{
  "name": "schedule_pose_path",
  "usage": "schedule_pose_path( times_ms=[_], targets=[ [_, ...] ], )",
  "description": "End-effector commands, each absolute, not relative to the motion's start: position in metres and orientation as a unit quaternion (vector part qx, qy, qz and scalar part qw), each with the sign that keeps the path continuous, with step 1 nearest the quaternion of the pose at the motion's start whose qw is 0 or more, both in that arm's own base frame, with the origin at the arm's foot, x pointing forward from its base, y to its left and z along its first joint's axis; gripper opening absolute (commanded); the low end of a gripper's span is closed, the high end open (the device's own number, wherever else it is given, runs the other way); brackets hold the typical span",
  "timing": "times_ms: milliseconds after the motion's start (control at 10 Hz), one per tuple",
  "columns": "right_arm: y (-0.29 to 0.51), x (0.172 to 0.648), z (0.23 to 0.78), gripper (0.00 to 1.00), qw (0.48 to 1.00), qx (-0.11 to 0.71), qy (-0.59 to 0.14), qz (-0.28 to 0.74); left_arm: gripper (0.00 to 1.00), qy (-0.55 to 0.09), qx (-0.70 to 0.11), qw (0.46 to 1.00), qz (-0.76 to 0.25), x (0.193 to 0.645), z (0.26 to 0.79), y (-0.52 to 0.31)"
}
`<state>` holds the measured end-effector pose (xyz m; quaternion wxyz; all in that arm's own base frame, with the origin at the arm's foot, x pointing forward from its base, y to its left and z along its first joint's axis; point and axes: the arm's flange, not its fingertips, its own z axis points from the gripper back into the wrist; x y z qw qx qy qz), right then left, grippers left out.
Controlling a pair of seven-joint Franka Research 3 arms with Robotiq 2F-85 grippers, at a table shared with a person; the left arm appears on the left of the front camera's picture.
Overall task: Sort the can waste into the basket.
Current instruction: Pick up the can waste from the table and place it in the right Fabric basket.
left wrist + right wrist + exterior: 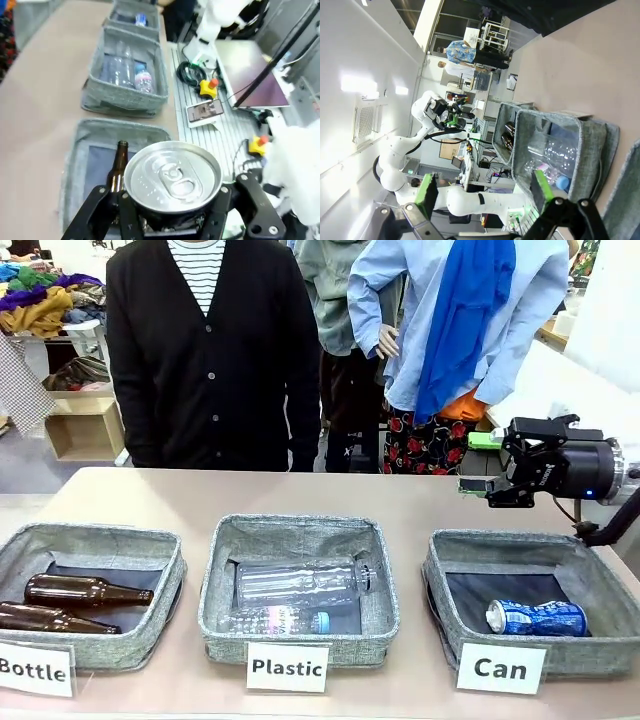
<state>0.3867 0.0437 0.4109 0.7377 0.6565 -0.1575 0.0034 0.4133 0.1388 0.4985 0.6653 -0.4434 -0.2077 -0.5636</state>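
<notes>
Three grey baskets stand in a row at the table's near edge, each with a white card in front. The basket (600,585) marked "Can", on the right, holds the blue can (537,618), lying on its side on the dark lining. The "Plastic" basket (298,540) in the middle holds clear bottles (300,585); the "Bottle" basket (90,540) on the left holds two brown bottles (80,592).

In the left wrist view, the left gripper (172,210) is closed around a second can (172,175), silver top and pull tab facing the camera, above the "Bottle" basket; its side colour is hard to tell.

Farther back on the right, the right gripper (478,464) hangs above the table beyond the "Can" basket, fingers spread wide and empty in its wrist view. A person in a black cardigan (210,350) stands at the far side.
</notes>
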Motion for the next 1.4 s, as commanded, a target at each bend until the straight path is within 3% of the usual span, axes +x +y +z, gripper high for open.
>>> schedule_pose_path(
  times_ms=[0, 400, 500, 700, 900, 1000, 1200, 1300],
  targets=[
    [0.046, 0.386, 0.414, 1.00, 0.736, 0.660, -0.151, -0.005, 0.00, -0.244, -0.453, 0.664, -0.543, 0.429, 0.495, 0.144],
    [0.044, 0.387, 0.411, 1.00, 0.738, 0.657, -0.157, 0.003, 0.00, -0.233, -0.452, 0.666, -0.547, 0.426, 0.490, 0.143],
    [0.050, 0.381, 0.422, 1.00, 0.772, 0.619, -0.144, 0.018, 0.00, -0.269, -0.452, 0.674, -0.519, 0.423, 0.499, 0.090],
    [0.024, 0.362, 0.441, 1.00, 0.833, 0.536, -0.133, 0.012, 0.00, -0.266, -0.425, 0.641, -0.582, 0.416, 0.528, -0.055],
    [-0.042, 0.332, 0.463, 1.00, 0.873, 0.460, -0.162, 0.000, 0.00, -0.223, -0.448, 0.577, -0.645, 0.416, 0.545, -0.182],
    [-0.083, 0.312, 0.476, 1.00, 0.888, 0.424, -0.176, -0.016, 0.00, -0.179, -0.479, 0.567, -0.646, 0.414, 0.538, -0.247],
    [-0.148, 0.267, 0.502, 1.00, 0.909, 0.375, -0.181, -0.011, 0.00, -0.163, -0.504, 0.570, -0.629, 0.415, 0.524, -0.380],
    [-0.170, 0.249, 0.503, 1.00, 0.919, 0.346, -0.188, -0.018, 0.00, -0.207, -0.466, 0.571, -0.644, 0.416, 0.514, -0.439]
  ],
)
